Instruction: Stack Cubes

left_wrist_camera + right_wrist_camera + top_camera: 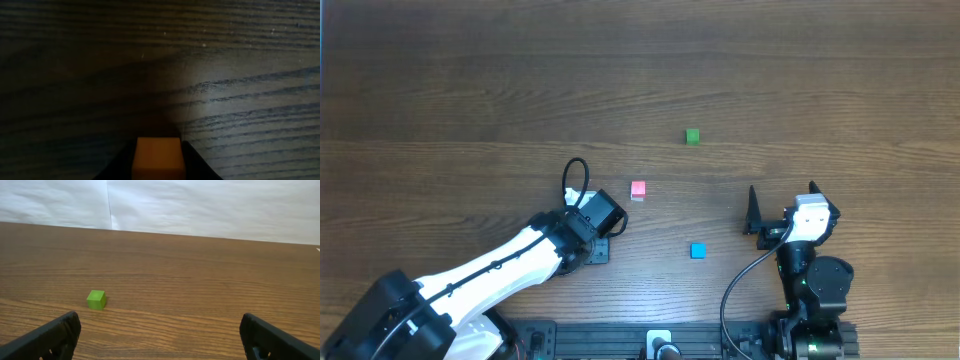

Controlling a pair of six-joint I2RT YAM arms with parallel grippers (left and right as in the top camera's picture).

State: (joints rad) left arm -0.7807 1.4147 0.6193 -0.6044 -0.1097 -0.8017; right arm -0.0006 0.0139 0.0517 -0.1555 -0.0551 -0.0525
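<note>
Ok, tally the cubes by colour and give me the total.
green cube: 1
pink cube: 1
blue cube: 1
orange cube: 1
Total: 4 cubes

A dark brown wood-grain table (470,80) spreads across the whole top view, its widest bare stretch toward 12 o'clock. Beyond its far edge, in the right wrist view, stands a white backdrop (210,210), perhaps creased paper or cloth, with one vertical seam (108,205).
</note>
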